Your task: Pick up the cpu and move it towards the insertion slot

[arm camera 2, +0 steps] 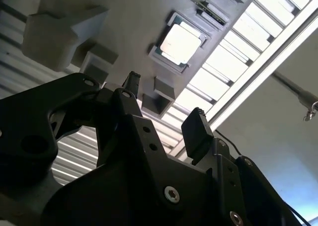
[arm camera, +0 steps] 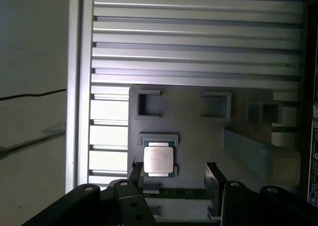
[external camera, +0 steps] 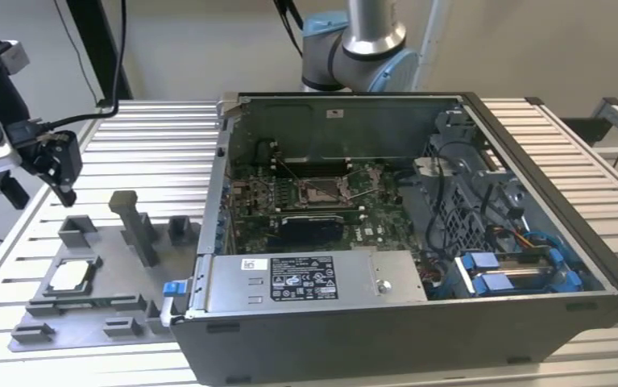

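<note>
The small, thin, square cpu (external camera: 72,276) lies flat in a recess near the edge of the grey plastic tray (external camera: 126,282) at the exterior view's left, with its silvery-white metal face up. Being square, it has no long axis; its sides run parallel to the tray's edges. The black two-finger gripper (external camera: 42,198) hangs above it, well apart, with fingers spread and empty. The silver-framed insertion slot (external camera: 320,191) sits on the green motherboard (external camera: 373,230).

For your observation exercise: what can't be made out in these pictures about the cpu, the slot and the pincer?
Cpu underside: faces down in the tray, both wrist views.
Slot pins: too small, exterior view.
Pincer mount: cut off by the exterior view's left edge.
</note>
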Tool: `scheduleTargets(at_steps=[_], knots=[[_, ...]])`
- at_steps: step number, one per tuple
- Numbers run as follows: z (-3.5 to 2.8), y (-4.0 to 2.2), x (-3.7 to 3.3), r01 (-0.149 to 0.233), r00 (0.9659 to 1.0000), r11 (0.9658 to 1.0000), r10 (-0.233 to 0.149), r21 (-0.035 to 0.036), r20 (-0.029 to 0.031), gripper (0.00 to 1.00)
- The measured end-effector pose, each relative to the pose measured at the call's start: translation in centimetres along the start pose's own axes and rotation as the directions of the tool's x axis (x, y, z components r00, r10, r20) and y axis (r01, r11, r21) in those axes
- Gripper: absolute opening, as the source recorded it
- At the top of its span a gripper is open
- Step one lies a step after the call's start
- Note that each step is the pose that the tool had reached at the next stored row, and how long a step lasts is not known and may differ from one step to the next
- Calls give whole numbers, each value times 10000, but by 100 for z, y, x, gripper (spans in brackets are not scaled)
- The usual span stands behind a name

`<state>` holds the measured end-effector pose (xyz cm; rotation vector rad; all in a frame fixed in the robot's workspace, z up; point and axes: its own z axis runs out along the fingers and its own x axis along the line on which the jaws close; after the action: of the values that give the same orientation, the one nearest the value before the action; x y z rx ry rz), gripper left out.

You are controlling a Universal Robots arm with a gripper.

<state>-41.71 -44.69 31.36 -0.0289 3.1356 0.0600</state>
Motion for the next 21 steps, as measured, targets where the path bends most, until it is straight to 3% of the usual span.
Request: scheduleTargets(at_steps=[21], knots=[[144,-50,65,0,10000,10000,0,1,-1,100]])
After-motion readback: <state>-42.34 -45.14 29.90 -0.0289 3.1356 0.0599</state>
